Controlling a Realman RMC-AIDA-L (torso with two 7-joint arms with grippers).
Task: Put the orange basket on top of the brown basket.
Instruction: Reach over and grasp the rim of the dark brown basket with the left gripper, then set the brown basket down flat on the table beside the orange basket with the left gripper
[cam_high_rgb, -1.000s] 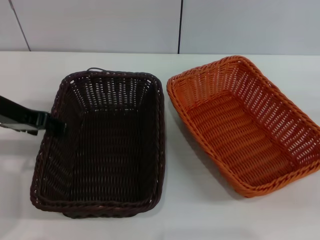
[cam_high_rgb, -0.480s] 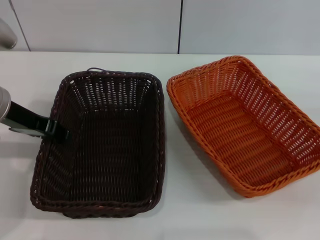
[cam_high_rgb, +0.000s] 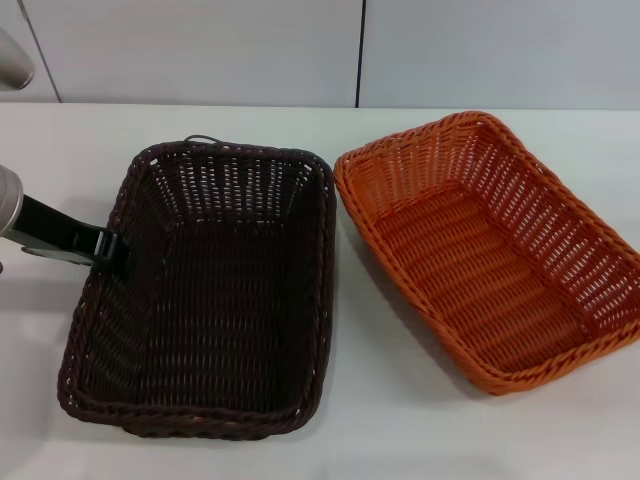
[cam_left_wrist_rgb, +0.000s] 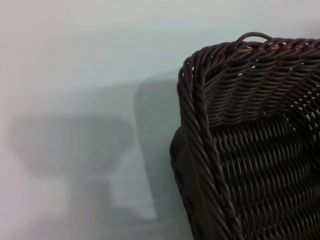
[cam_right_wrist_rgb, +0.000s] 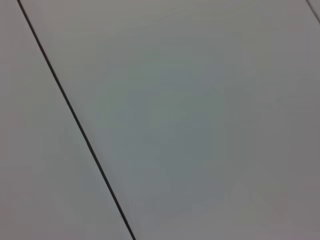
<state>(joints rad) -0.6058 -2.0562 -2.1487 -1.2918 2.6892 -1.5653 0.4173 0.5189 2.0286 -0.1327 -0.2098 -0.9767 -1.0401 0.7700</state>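
Landmark: brown basket (cam_high_rgb: 205, 295), sitting on the white desk (cam_high_rgb: 400, 430). Orange basket (cam_high_rgb: 490, 250) is just beside it on the robot's right side, flat on the desk, long axis angled away, near corners of the two rims almost touching at the far end. Not stacked, nothing inside either one.

Left gripper (cam_high_rgb: 112, 255) is at the brown basket's left rim, around mid-length, black finger lying against or over the braid. Can't tell jaws state: head view shows one dark finger end only, and the left wrist view shows just the brown basket's corner (cam_left_wrist_rgb: 240, 150) and shadow on the desk, no fingers. Whether it actually grips the rim is not readable.

Change over the last second: the brown basket has shifted a little toward the orange basket and rotated slightly, its far right corner now closer to the orange rim. The left arm has shifted a bit at the same height, metal wrist section now showing at the view edge. Orange basket has not moved.

Meaning, as a judgement: the left arm seems to be repositioning or steadying the base basket, so the stack itself is not started. Orange basket still needs a pick and a lift across.

Right gripper not visible; right wrist view shows only a plain wall panel with a dark seam, arm likely parked.
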